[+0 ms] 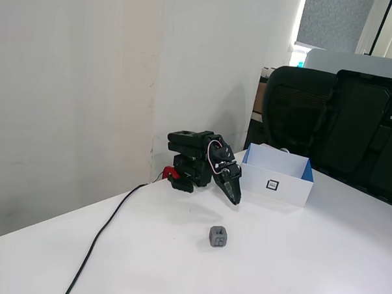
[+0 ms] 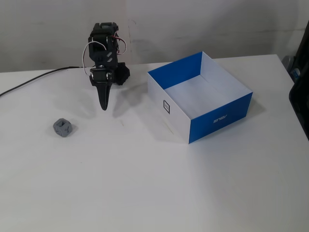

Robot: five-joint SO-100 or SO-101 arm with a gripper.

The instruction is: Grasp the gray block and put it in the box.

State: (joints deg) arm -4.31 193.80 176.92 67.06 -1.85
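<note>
The gray block [image 1: 219, 236] is a small dark cube with rounded corners. It sits alone on the white table, and shows in both fixed views [image 2: 63, 128]. The box [image 1: 276, 184] is white and blue, both outside and inside, open-topped, with a black square marker on its long side. It looks empty inside [image 2: 204, 96]. My gripper [image 1: 235, 199] hangs folded at the arm's base, pointing down at the table with its fingers together and nothing in them [image 2: 103, 106]. It stands between block and box, apart from both.
A black cable [image 1: 104, 234] runs from the arm base across the table toward the front left. A black office chair [image 1: 327, 120] stands behind the table's far edge. A white wall is close behind the arm.
</note>
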